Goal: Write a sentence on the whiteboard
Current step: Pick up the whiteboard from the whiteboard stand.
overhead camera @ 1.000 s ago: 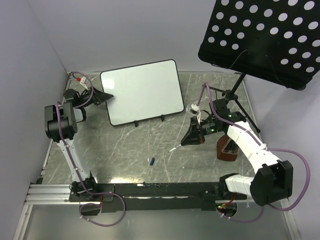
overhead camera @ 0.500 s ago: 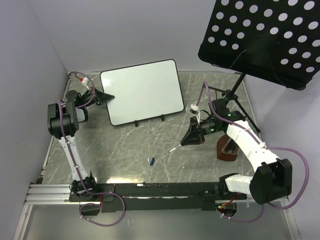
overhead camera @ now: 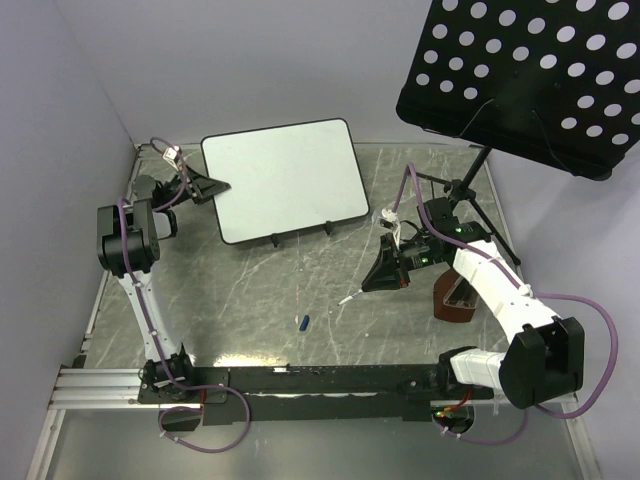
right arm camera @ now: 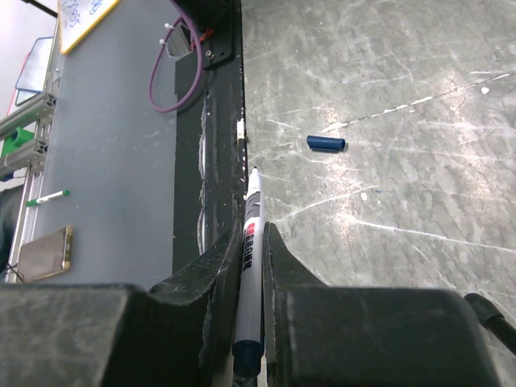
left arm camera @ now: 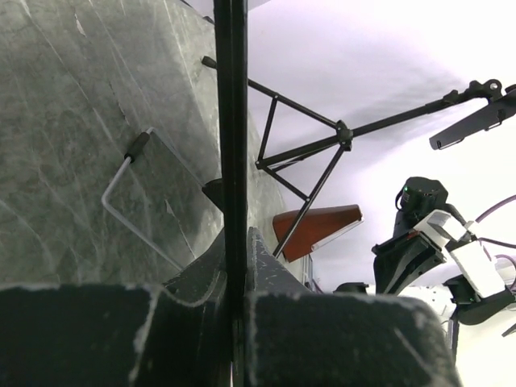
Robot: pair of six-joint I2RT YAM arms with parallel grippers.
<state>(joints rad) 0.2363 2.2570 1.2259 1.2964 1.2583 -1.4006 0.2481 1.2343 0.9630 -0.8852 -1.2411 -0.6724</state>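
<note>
**Bench inventory: board clamped at left, marker held at right**

Item 1. Whiteboard (overhead camera: 285, 180): white rectangle with a thin black rim and rounded corners, at the far left-centre of the counter (overhead camera: 250, 290), set askew to the counter's edges. Its face reads plain white in the top view. Two small black-tipped feet show along its near edge. In the left wrist view its rim (left arm camera: 232, 121) is seen edge-on as a dark vertical bar, with a bent wire leg (left arm camera: 129, 173) beside it over the grey stone-patterned surface.

Item 2. Left gripper (overhead camera: 222, 188): at the board's left edge. Jaws closed on the rim, one finger on each side of it, as the left wrist view (left arm camera: 235, 234) shows.

Item 3. Right gripper (overhead camera: 368, 287): over the right-centre of the counter, well apart from the board. Jaws clamped on a marker (overhead camera: 355, 293), uncapped, tip pointing toward the near left. In the right wrist view the marker (right arm camera: 250, 234) runs between the fingers, white barrel with a red label, dark tip forward.

Item 4. Blue marker cap (overhead camera: 304, 322): lying loose on the counter, near the marker tip on its near-left side; also seen in the right wrist view (right arm camera: 326, 143).

Item 5. Music stand: black perforated panel (overhead camera: 520, 70) overhanging the far right corner, on tripod legs (overhead camera: 462, 195).

Item 6. Reddish-brown object (overhead camera: 455, 300): on the counter beside the right arm; kind not discernible.
</note>
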